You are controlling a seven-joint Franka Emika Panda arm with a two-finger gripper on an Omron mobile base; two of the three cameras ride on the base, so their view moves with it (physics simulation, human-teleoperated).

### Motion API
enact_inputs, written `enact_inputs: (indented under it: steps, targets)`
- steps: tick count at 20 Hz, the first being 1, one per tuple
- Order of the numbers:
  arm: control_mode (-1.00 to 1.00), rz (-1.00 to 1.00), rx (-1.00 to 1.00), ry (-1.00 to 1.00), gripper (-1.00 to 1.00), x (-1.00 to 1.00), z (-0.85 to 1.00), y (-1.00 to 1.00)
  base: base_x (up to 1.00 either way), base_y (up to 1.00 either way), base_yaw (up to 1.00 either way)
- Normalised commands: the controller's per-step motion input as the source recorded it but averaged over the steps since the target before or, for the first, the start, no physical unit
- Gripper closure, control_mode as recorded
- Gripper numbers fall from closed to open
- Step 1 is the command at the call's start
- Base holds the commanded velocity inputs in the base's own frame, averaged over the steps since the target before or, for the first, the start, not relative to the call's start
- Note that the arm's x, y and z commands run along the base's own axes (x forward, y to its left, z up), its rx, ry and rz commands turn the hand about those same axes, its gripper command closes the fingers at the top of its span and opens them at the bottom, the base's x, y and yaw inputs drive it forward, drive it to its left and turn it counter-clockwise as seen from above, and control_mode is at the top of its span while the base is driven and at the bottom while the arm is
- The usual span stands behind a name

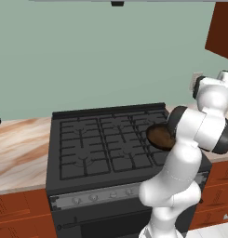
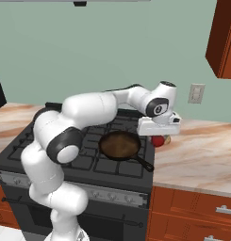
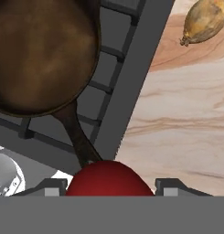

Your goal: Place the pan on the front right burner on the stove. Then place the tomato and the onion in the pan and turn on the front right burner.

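Your tool (image 3: 105, 191) grips the tomato (image 3: 108, 179), lifted beside the stove's (image 2: 95, 164) right edge. The pan (image 2: 119, 144) already sits on the front right burner (image 2: 112, 162). The onion (image 3: 204, 20) waits on the table (image 3: 186, 109); both vegetables and the burner's ignition remain.

I see the pan (image 2: 119, 144) in mottled dark brown with a thin black handle, on the black grates of the stove (image 1: 106, 139), whose front strip is silver. My hand view gives me a glossy deep red tomato (image 3: 109, 179) and a tan-yellow onion (image 3: 203, 20) on the surface (image 3: 186, 114), pale cream veined with pinkish-brown marbling
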Motion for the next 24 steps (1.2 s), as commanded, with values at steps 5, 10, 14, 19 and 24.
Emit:
enact_inputs:
  steps: [5,10,14,19,24]
  targets:
    - [-1.00,0.07,0.00,0.00,1.00,0.00,0.17,0.27,0.00,0.00,0.00]
    - [-1.00,0.07,0.00,0.00,1.00,-0.03,0.15,0.34,0.00,0.00,0.00]
    - [-1.00,0.04,0.00,0.00,1.00,-0.08,0.04,0.41,0.00,0.00,0.00]
    - [-1.00,0.03,0.00,0.00,1.00,-0.02,0.00,0.45,0.00,0.00,0.00]
    - [-1.00,0.03,0.00,0.00,1.00,-0.01,0.00,0.41,0.00,0.00,0.00]
